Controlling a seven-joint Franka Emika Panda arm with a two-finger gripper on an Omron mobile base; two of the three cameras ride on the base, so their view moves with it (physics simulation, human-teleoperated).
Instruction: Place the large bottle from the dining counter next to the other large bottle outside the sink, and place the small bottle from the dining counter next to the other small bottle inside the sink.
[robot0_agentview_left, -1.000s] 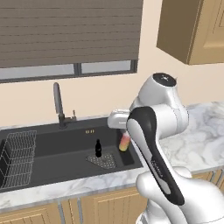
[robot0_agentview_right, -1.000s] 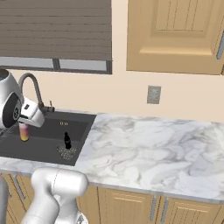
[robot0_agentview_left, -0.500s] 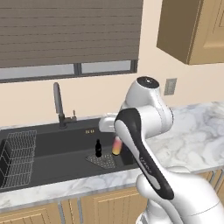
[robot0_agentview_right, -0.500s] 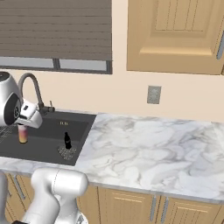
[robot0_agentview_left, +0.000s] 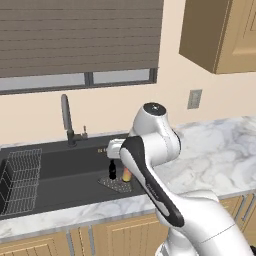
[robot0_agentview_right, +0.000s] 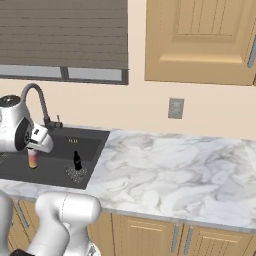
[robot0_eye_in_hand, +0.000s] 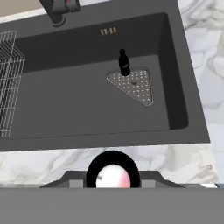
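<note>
While the white arm reaches over the dark rectangular sink, its claw hangs above the basin, pinching a small bottle with a pale pink and orange body that stands upright beneath it. From the left base camera the same bottle shows just beside the small black bottle, which stands upright on the perforated triangular drain plate on the sink floor. The hand camera looks down on the black bottle at the back edge of that plate, with the held bottle's round pink top at the bottom of the frame, ringed in black. A wire dish rack sits at the far left of the basin, and the dark curved tap rises behind it.

Judging from these 3 views, the bottle is not yet resting on the sink floor, though its height above it cannot be told. Released too high, it could topple or roll on landing. Coming down too close, it could knock the black bottle over, since the 2 look nearly touching from the left. The uneven drain plate could also leave it tilted
</note>
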